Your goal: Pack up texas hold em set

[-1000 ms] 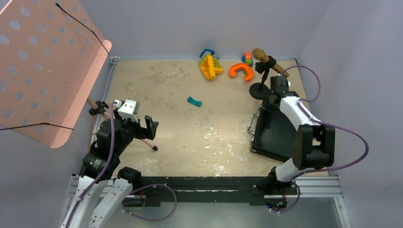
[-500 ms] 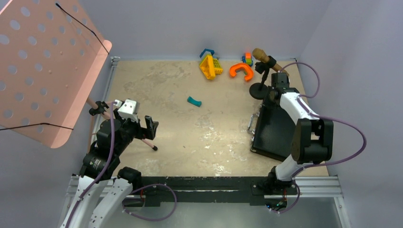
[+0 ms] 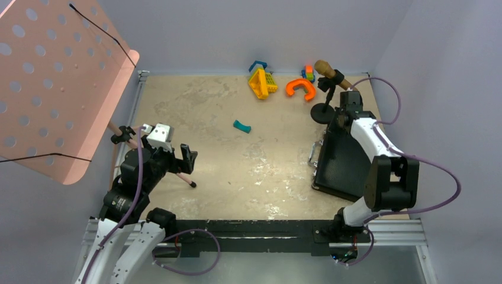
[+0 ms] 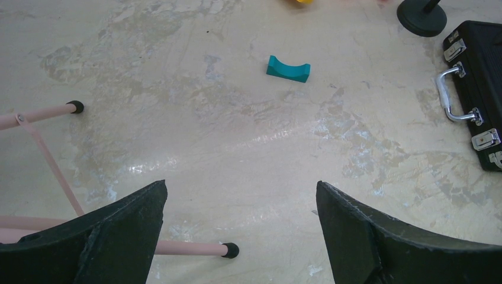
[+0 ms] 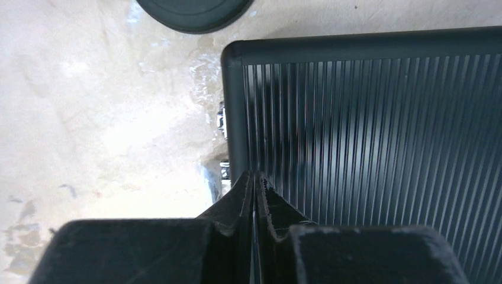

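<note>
Packing up the poker set here, and I'm reckoning we're on the closing-up bit. The case (image 3: 340,163) is lying flat on the right side of the table (image 3: 225,171), lid down and ribbed top facing up. I can't see any chips or cards, so I'm assuming they're inside.

My right claw (image 5: 256,177) is pressed together with nothing between the fingers. It's hovering right over the lid's far corner on the handle side, though I can't tell if the tips are actually touching the ribs. A latch (image 5: 223,121) is peeking out just beside that corner. The left wrist view is showing the handle (image 4: 447,94) and more silver hardware along that edge, but I can't make out whether anything's snapped down.

The left claw (image 4: 240,184) is spread wide and hanging over bare table on the left, holding nothing, well apart from the case. The teal piece (image 4: 288,67) sitting mid-table isn't ours.

Next I'm thinking of sliding the right tips off the lid onto that corner latch and pushing it home. The tricky part is the latch being small and low against the table, plus the stand base (image 5: 192,9) crowding that corner.
</note>
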`<action>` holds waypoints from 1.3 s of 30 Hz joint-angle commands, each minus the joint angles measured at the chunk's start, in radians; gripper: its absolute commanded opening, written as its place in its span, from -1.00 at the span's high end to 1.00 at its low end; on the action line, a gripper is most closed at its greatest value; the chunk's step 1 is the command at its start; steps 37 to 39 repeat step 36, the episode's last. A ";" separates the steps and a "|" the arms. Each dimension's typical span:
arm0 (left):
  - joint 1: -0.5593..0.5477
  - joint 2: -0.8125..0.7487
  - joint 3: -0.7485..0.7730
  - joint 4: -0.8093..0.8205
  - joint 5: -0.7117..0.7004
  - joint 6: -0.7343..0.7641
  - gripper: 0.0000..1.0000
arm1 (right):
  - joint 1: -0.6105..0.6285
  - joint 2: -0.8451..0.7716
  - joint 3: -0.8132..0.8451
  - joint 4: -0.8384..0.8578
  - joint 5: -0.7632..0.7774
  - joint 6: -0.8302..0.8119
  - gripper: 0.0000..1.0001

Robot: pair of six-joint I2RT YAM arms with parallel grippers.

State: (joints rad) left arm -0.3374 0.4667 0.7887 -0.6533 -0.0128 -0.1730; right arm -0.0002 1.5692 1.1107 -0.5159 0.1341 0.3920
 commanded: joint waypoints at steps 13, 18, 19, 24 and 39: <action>-0.004 -0.003 0.025 0.031 -0.061 -0.037 -1.00 | 0.003 -0.702 -0.254 0.293 -0.023 -0.080 0.36; -0.005 -0.021 0.020 0.041 -0.077 -0.038 -1.00 | 0.004 -0.901 -0.418 0.449 -0.011 -0.125 0.36; -0.004 -0.023 0.020 0.042 -0.081 -0.037 -1.00 | 0.003 -0.941 -0.443 0.471 -0.010 -0.130 0.37; -0.005 -0.036 0.017 0.047 -0.103 -0.036 -1.00 | 0.004 -1.058 -0.546 0.571 0.002 -0.146 0.38; -0.004 -0.074 0.004 0.058 -0.140 -0.031 -1.00 | 0.003 -1.094 -0.563 0.580 -0.013 -0.171 0.38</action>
